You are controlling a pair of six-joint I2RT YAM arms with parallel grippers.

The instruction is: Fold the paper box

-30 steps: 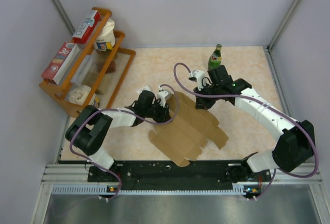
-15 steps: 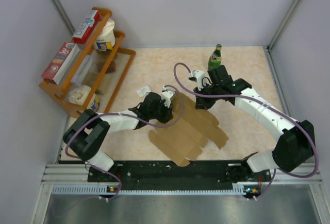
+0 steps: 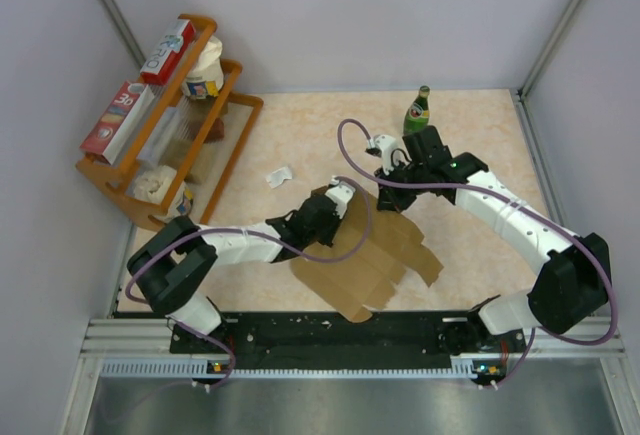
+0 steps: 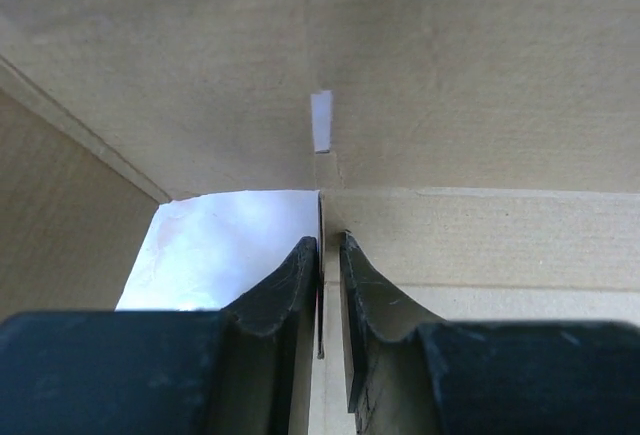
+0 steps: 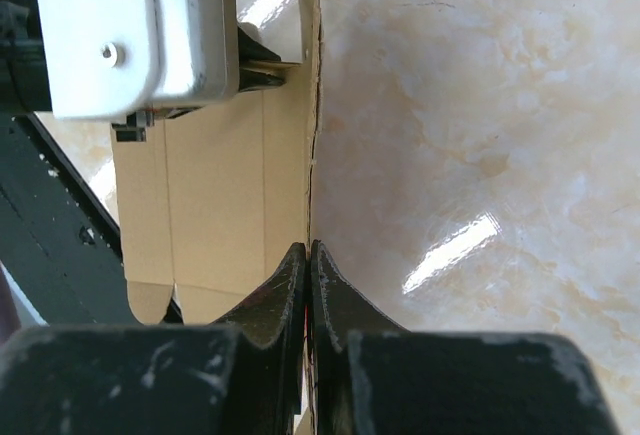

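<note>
Paper box [image 3: 385,255] is held up at a slant over the middle of the tabletop [image 3: 490,135], nearer 6 o'clock, with its panel at 10 o'clock lifted. To fold well, I judge the raised flap should turn along its scored crease while the far edge is pinned, so the sheet cannot slide. Left pincer [image 4: 328,260] straddles a flap edge, fingers [image 4: 285,290] close on either side with a sliver of gap; whether it bites I cannot tell. Right pincer [image 5: 307,260] is clamped on the box's edge at 1 o'clock. Left arm reaches low from 8 o'clock. Right arm arcs in from 4 o'clock, elbow out, wrist near the green bottle [image 3: 417,112].
</note>
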